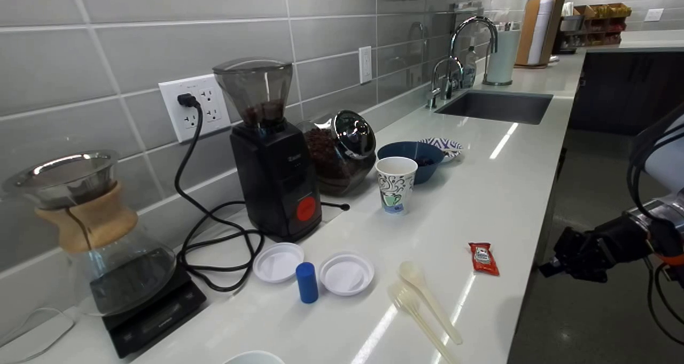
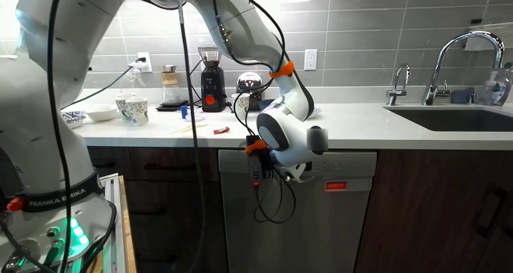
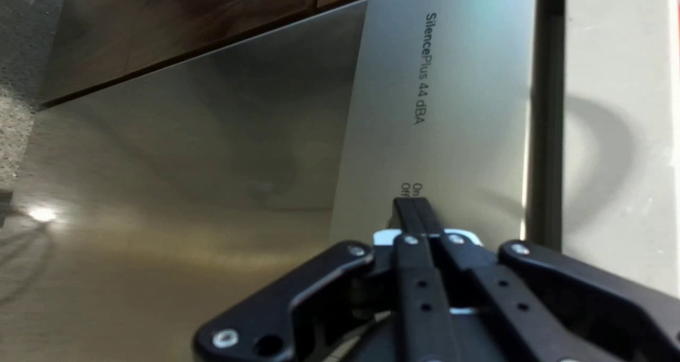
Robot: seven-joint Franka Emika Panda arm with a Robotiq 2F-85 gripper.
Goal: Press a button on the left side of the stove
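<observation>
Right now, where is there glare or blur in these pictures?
In an exterior view, light streaks cross the countertop; in an exterior view, glare whitens upper-left wall tiles and a square patch over the arm is blurred; in the wrist view, the dishwasher shows a bright spot.

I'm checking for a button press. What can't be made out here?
In the wrist view: any button by the On/Off lettering, and contact with it; covered by the hand.
In an exterior view: part of the control panel, hidden behind the arm; the rest, too small to read.
In an exterior view: what the white object is; the bottom edge cuts it off.
</observation>
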